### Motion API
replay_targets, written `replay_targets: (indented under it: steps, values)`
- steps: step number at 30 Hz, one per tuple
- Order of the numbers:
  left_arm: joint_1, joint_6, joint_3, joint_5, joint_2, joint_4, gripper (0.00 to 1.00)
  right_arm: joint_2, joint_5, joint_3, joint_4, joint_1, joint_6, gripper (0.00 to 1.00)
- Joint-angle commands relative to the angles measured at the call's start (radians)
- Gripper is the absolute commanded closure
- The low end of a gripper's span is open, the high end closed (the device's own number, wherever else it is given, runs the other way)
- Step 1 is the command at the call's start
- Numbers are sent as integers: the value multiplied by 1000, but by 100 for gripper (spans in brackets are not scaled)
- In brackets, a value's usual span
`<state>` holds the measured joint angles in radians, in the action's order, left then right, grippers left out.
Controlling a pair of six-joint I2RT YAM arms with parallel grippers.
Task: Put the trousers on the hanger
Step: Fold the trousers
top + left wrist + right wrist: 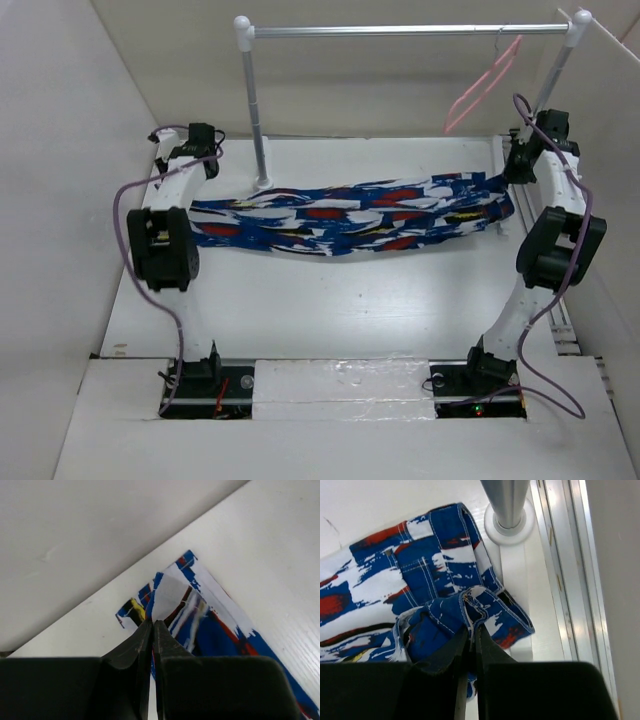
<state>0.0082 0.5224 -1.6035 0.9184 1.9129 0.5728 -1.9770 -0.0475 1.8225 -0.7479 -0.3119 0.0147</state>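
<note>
The trousers (pixel 350 215) run parallel to the rail (pixel 400 30), waist rightward, hems pinched by the left claw (pixel 152 625), waistband by the right claw (pixel 472 630).

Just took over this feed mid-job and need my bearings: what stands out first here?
The blue-and-white printed trousers stand out first, stretched across the middle of the table between the arms. The left gripper and right gripper are each shut on one end of them. At back right, the pink hanger hangs bare from the silver rail.
</note>
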Motion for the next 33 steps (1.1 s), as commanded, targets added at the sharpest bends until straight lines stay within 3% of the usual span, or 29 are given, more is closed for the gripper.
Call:
replay_targets:
  steps: [1,2,3,4,5,6,7,14,18,20,21,22,23,25,26,29,33]
  values:
    - [25,19,-274,56,163,159,100,-11,-73,41,169,0,-71,88]
    - [39,5,-336,-8,190,176,99,-10,-78,29,192,0,-105,84]
    - [61,-40,-379,-21,210,171,88,7,-81,11,228,0,-126,72]
    - [73,-18,-407,-39,212,186,78,15,-92,-29,292,0,-143,45]
    - [84,-27,-383,-87,204,173,60,21,-118,-46,318,10,-159,36]
    - [94,-56,-368,-95,202,138,26,33,-158,-61,341,10,-162,31]
    - [95,-52,-354,-89,198,148,19,41,-173,-72,363,10,-162,25]
    - [114,19,-233,-154,37,162,16,176,-345,-266,412,31,-90,19]
    - [127,53,88,-261,-159,40,18,319,-358,-445,469,31,-39,20]
    - [183,94,190,-395,-208,-11,20,377,-344,-489,455,19,9,27]
    - [206,100,288,-451,-248,-34,21,398,-325,-537,455,7,13,62]
    - [231,105,336,-561,-268,-62,22,421,-316,-563,464,-4,8,87]
    - [281,97,382,-623,-285,-145,28,472,-310,-589,475,-4,4,100]
    - [324,84,482,-808,-331,-288,38,510,-324,-664,530,16,-13,100]
    - [355,80,499,-840,-342,-316,45,533,-345,-686,545,26,-12,100]
    - [369,73,495,-912,-315,-381,51,566,-400,-768,585,95,-13,100]
    - [378,42,322,-912,-151,-311,55,584,-422,-815,553,204,31,76]
